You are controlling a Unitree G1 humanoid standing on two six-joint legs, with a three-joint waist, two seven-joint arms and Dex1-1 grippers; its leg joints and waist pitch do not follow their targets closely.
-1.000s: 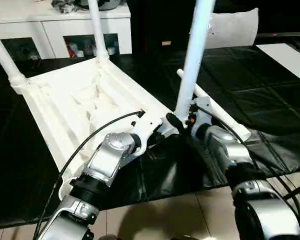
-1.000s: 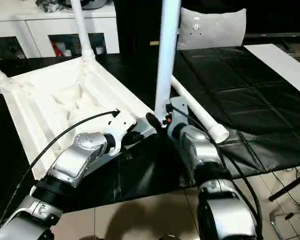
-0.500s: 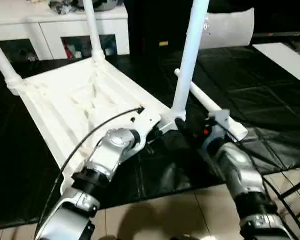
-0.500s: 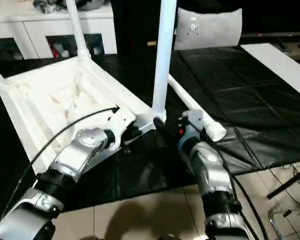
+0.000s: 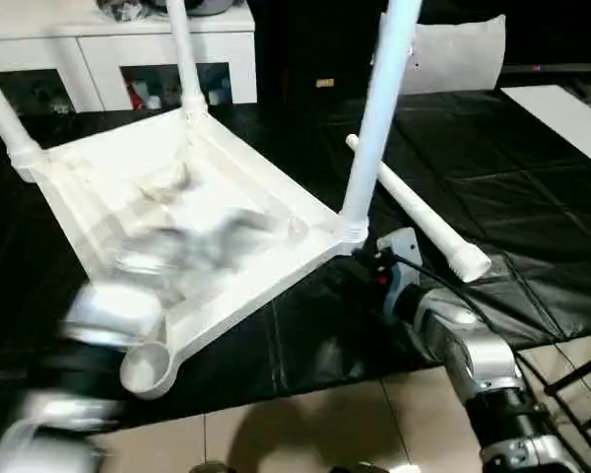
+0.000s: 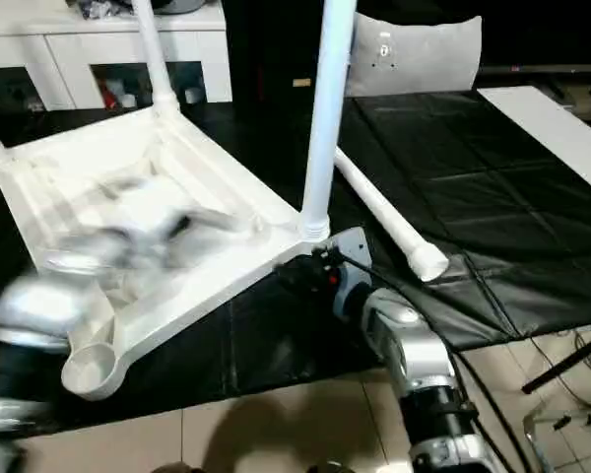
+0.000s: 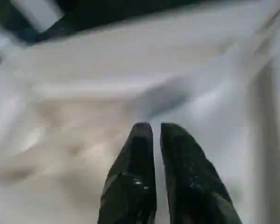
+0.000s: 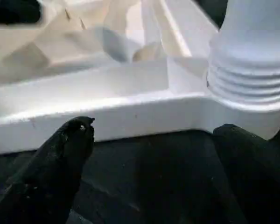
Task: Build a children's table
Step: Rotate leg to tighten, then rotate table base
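The table top point(image 5: 192, 222) lies upside down on a black mat point(image 5: 473, 197), ribbed underside up. Three legs stand in corner sockets; the nearest of them point(image 6: 323, 128) rises just ahead of the right hand point(image 8: 149, 154). A fourth leg point(image 5: 414, 210) lies loose on the mat beyond that hand, and the near corner socket point(image 6: 87, 367) is empty.

The head views show the left arm as a blur over the top. The left wrist view shows the left hand point(image 7: 156, 135) with fingers nearly together, holding nothing, over the ribbed underside.

The right wrist view shows the right hand spread wide, empty, fingers point(image 8: 65, 144) just short of the top's rim and clear of the socket collar point(image 8: 252, 79).
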